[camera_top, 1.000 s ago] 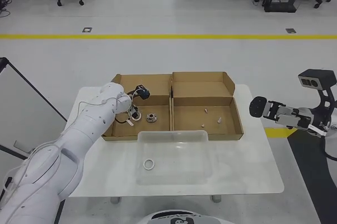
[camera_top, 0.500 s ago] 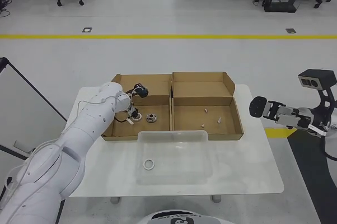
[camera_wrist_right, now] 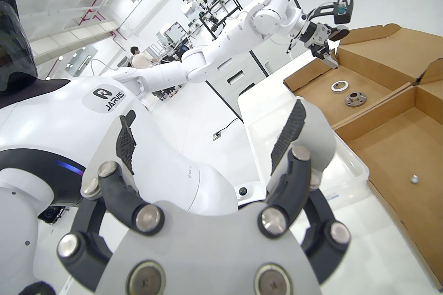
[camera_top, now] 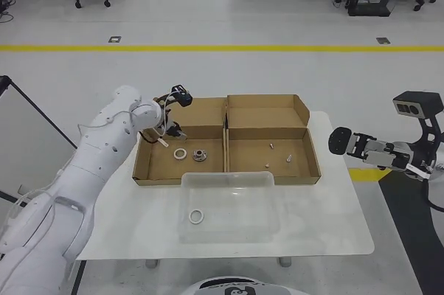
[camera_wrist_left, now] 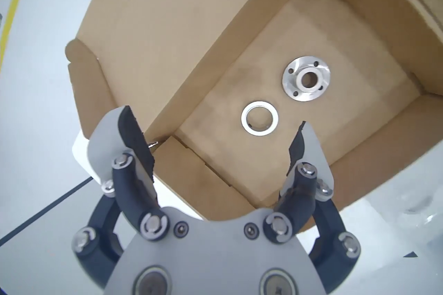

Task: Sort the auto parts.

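Note:
A white ring (camera_top: 180, 154) and a metal flange (camera_top: 200, 155) lie side by side in the left cardboard box (camera_top: 211, 168). My left gripper (camera_top: 170, 133) hangs open above that box's far left part, nothing between its fingers. Its wrist view looks down past the open gripper (camera_wrist_left: 216, 121) at the ring (camera_wrist_left: 259, 118) and flange (camera_wrist_left: 306, 78). Small bolts (camera_top: 288, 157) lie in the right cardboard box (camera_top: 299, 173). Another white ring (camera_top: 196, 216) sits in the clear bin (camera_top: 259, 221). My right gripper (camera_top: 340, 140) is open and off the table's right edge, also seen as gripper (camera_wrist_right: 211, 116).
Both boxes have raised back flaps (camera_top: 266, 110) and stand side by side at the table's far half. The clear bin lies directly in front of them. From the right wrist view I see the left gripper (camera_wrist_right: 328, 59), the ring (camera_wrist_right: 339, 86), the flange (camera_wrist_right: 355, 99) and one bolt (camera_wrist_right: 414, 178).
The left gripper has risen from just over the white ring and drawn back toward the box's far left corner. The ring now lies uncovered. The right arm is unmoved.

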Motion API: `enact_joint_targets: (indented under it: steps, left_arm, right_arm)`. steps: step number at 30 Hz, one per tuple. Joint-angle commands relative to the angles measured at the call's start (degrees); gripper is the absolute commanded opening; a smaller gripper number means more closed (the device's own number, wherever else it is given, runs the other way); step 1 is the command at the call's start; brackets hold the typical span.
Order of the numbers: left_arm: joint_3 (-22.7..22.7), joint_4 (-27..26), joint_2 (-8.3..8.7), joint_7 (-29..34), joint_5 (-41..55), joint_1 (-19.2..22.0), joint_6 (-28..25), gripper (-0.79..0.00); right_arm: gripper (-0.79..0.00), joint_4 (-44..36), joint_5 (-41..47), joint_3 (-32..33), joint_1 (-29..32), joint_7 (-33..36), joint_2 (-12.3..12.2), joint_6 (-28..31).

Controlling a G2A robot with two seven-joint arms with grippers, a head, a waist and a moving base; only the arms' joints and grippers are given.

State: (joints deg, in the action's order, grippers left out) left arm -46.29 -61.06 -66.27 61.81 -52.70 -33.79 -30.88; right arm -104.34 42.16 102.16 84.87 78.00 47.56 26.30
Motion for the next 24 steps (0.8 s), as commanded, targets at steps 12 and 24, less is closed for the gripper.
enact_joint_targets:
  steps: [12,24]
  left_arm:
    - [-12.91,-35.91,10.53,6.27,7.70,-17.92,-5.33,0.000]
    - [-11.97,-46.99,16.39,8.27,22.48,-22.34,-3.34,0.000]
  right_arm:
    - [0.000,0.00,-0.01,0.00,0.00,0.00,0.00,0.00]
    - [0.000,0.00,-0.01,0.00,0.00,0.00,0.00,0.00]
